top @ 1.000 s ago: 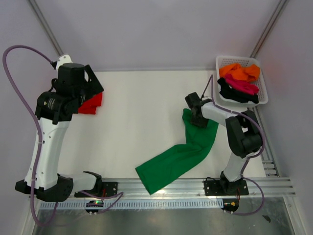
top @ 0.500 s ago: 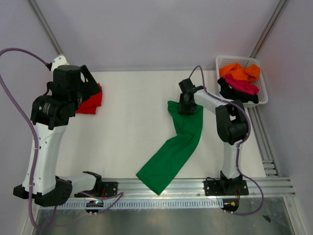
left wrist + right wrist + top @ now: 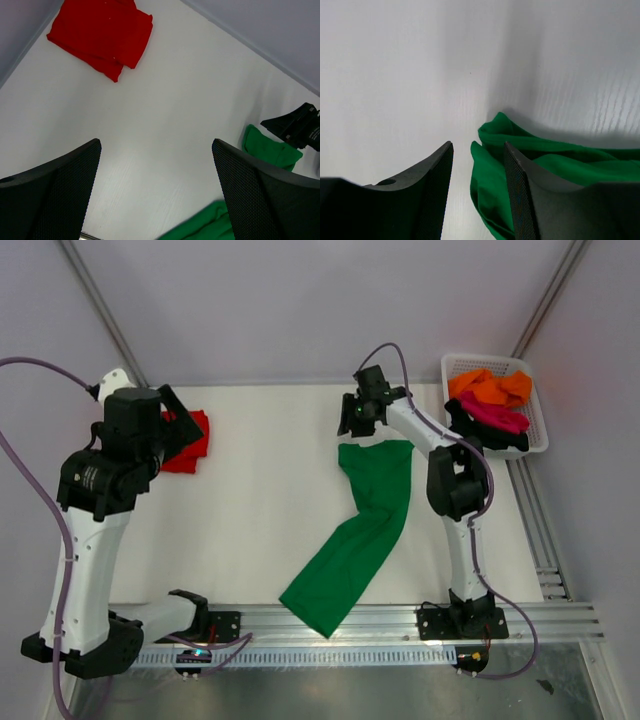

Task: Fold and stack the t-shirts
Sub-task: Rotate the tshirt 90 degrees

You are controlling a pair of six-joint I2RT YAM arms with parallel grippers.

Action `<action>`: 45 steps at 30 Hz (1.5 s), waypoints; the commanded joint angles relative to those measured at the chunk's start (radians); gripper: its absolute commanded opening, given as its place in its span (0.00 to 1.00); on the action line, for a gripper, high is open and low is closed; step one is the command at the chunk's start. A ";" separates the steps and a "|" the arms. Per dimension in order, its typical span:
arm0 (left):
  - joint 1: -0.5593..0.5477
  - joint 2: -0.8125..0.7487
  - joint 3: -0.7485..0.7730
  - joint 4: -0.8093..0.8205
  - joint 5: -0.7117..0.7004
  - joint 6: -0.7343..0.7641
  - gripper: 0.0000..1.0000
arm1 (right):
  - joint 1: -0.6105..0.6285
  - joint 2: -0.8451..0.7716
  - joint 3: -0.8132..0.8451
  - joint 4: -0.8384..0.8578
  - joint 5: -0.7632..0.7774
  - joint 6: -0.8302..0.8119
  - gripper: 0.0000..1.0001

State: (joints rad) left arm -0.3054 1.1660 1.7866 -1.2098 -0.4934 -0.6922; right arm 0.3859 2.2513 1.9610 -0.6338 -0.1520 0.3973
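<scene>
Step in hand, by my read: spreading the bright green soft-cloth t-shirt (image 3: pixel 365 520) flat before any fold. It lies as a long twisted strip on the white table top (image 3: pixel 270 500), far end towards the back of the table, near end reaching the metal rail (image 3: pixel 400 620) at the front; not flat yet. R gripper (image 3: pixel 477 145) sits at that far end, jaws approx. half apart w/ nothing at the tips. L gripper (image 3: pixel 155 147) hovers spread wide, nothing in it, over the far-left part of the table near the folded red cloth t-shirt (image 3: pixel 102 37), which looks done & prob. marks the stack spot. An orange shirt (image 3: pixel 490 388), a magenta shirt (image 3: pixel 497 418) & a black shirt (image 3: pixel 480 437) wait in the white plastic mesh basket (image 3: pixel 538 445), far right. Next, prob.: L arm comes across & takes a corner so both can pull the cloth taut. The mid twist must go first, else the folds come out crooked.
</scene>
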 commanded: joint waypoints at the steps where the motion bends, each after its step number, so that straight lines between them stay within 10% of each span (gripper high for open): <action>1: 0.002 -0.034 -0.023 0.007 -0.013 -0.015 0.95 | 0.022 -0.076 -0.044 -0.012 0.041 -0.014 0.49; 17: 0.002 -0.025 -0.079 0.021 0.012 -0.026 0.95 | 0.044 -0.570 -0.579 0.036 0.376 0.169 0.49; 28: 0.000 -0.040 -0.058 0.003 -0.011 -0.021 0.95 | 0.044 -0.449 -0.703 0.068 0.348 0.258 0.49; 45: 0.000 -0.065 0.031 -0.045 -0.066 0.002 0.95 | 0.042 -0.147 -0.386 0.025 0.302 0.210 0.49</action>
State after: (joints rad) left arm -0.3054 1.1137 1.7775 -1.2480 -0.5312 -0.6991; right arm 0.4301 2.0548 1.5063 -0.6544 0.1768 0.6270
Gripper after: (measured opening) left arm 0.950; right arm 0.494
